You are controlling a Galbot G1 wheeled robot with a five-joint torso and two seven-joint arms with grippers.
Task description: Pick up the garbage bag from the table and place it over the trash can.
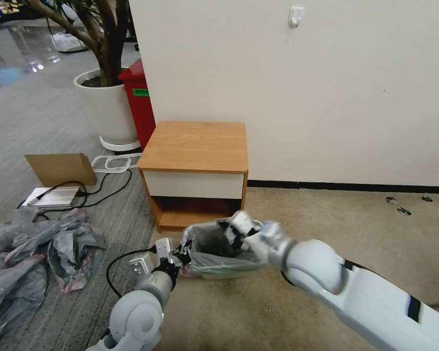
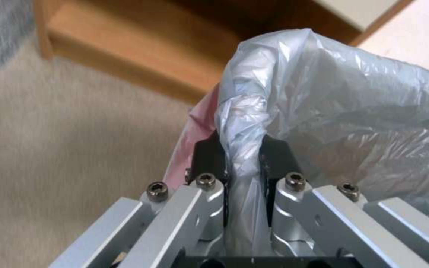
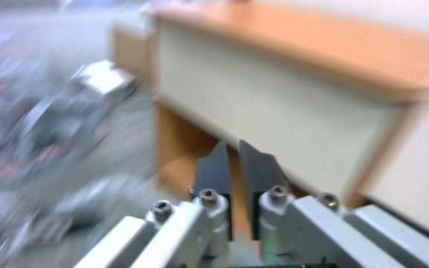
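Garbage bag (image 1: 214, 248) in left end effector (image 2: 242, 156), apparently over trash can (image 1: 219, 274)

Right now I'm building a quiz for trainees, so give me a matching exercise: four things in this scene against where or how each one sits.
1. garbage bag
2. left end effector
3. table
4. heap of grey sheeting

A. against the wall
B. shut on a bunched fold of plastic
C. spread open low in front of the table
D. on the grey carpet at the robot's left

Pairs: 1-C, 2-B, 3-A, 4-D
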